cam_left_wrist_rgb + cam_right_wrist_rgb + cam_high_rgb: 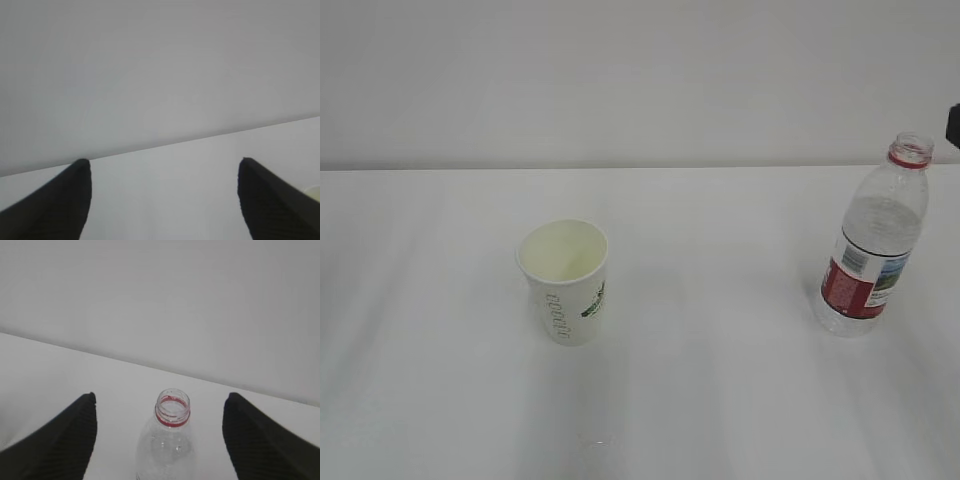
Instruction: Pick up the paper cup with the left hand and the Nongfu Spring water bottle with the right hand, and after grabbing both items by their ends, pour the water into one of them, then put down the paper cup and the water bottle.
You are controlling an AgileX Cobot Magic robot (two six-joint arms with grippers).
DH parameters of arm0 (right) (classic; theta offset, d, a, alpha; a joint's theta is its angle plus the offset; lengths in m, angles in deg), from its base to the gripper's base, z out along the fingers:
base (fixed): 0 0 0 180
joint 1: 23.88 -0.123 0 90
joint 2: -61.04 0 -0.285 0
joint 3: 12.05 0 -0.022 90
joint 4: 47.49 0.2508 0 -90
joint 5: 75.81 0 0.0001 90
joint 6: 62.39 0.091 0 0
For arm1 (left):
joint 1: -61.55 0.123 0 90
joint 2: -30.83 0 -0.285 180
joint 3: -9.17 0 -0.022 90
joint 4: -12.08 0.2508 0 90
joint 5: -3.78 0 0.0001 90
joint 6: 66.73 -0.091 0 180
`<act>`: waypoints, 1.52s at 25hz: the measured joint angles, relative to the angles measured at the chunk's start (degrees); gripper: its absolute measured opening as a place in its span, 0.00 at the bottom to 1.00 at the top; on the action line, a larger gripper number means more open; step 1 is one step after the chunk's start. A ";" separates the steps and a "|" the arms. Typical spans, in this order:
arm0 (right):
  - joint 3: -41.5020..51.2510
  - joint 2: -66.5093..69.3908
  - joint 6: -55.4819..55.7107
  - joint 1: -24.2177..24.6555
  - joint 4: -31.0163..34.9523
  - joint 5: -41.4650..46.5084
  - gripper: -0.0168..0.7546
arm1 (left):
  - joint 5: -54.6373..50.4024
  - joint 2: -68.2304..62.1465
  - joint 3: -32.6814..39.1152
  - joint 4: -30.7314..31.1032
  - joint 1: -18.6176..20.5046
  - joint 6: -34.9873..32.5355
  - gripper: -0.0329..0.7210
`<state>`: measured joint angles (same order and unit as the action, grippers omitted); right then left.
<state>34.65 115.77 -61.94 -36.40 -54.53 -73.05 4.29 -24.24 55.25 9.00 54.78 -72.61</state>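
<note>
left hand (165, 200) jaws spread wide, right hand (159, 435) jaws wide apart

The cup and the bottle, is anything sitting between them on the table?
No. In the exterior view, only bare white table lies between the paper cup and the water bottle.

Slanted exterior view over table (720, 400); 2 low wrist views wallward, right sharing bottle (170, 440).

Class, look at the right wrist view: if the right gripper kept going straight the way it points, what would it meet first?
Probably the bottle. Its open red-ringed neck sits centred between the open fingers of the right gripper, just ahead. Depth is hard to judge; beyond it lie only bare table and wall.
</note>
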 joint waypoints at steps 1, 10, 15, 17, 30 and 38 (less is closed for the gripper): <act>0.00 0.86 0.00 0.00 0.00 -1.18 0.79 | 1.10 -1.11 0.00 0.00 0.00 0.00 0.95; 2.81 8.11 -0.04 0.00 1.22 -8.26 0.79 | 6.34 -10.78 0.00 -0.67 0.00 0.00 0.91; 6.67 10.38 -0.04 0.00 1.86 -12.34 0.79 | 8.82 -17.23 0.90 -1.09 0.00 0.00 0.88; 7.78 10.45 -0.04 0.00 1.97 -12.56 0.79 | 11.72 -19.05 2.73 -1.60 -0.23 0.00 0.87; 15.67 10.53 -0.04 0.00 2.65 -18.41 0.79 | 33.71 -25.15 19.54 -2.74 -9.06 0.18 0.84; 22.69 14.46 -0.04 0.00 3.48 -30.15 0.79 | 35.66 -29.32 20.69 -1.37 -10.04 2.96 0.82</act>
<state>57.33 130.23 -61.98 -36.40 -51.05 -103.20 39.95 -53.56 75.94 7.63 44.74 -69.65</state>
